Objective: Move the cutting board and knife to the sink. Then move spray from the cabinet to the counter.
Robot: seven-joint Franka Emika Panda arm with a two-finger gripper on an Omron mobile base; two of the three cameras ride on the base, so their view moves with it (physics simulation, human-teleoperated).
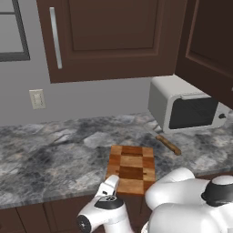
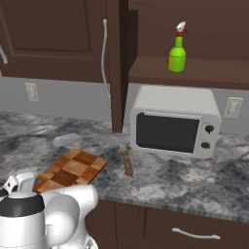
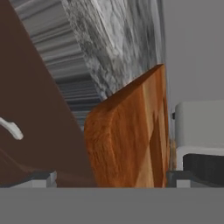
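Observation:
The checkered wooden cutting board (image 1: 132,167) (image 2: 73,169) lies flat on the grey marbled counter (image 1: 54,154), its near end at the counter's front edge. My gripper (image 3: 111,177) (image 1: 110,183) is open and low at that near end, its jaws standing either side of the cutting board (image 3: 127,140) without closing on it. The knife (image 1: 168,144) (image 2: 127,163) lies right of the board, in front of the oven. A green spray (image 2: 177,51) stands on the open cabinet shelf (image 2: 194,73). The sink is out of view.
A white toaster oven (image 1: 186,107) (image 2: 172,121) sits on the counter under the shelf. The cabinet's open door (image 2: 116,63) (image 1: 209,45) juts out above the knife. A closed cabinet door (image 1: 109,36) hangs to the left. Drawers with curved handles (image 2: 194,234) run below.

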